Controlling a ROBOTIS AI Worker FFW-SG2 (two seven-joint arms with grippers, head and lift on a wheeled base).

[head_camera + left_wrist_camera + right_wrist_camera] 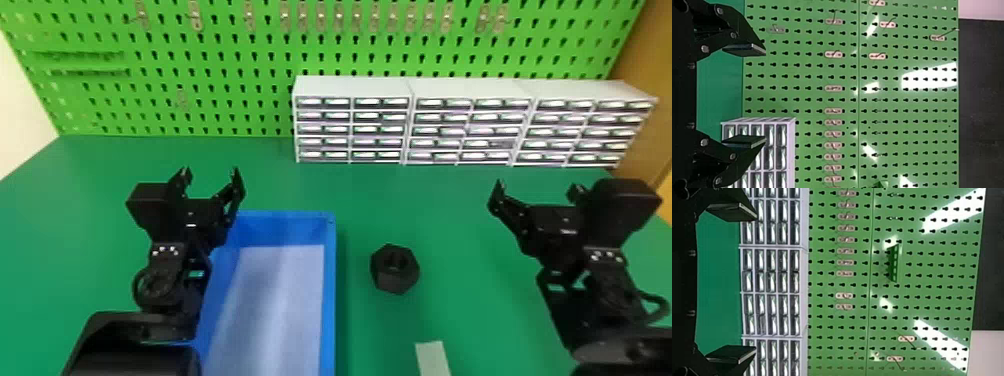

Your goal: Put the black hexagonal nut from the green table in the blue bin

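Nearest, a pale strip (433, 357) lies on the green counter (475, 320), reaching the head view's bottom edge. To its left is the blue bin (329, 300), with a whitish bottom. The black nut (395, 275) rests on the counter to the right of the bin, near its side wall but apart from it, with its hole facing up. Farther along, the left pincer (210, 174) is up by the bin's far left corner, released, its two flat fingers spread. The right pincer (538, 188) is well to the right of the nut, also released, fingers wide apart. Beyond both, three white drawer cabinets (350, 130) stand side by side at the back of the counter. Behind them rises a green pegboard (215, 65), with a row of small metal hooks (285, 17) across its upper part.
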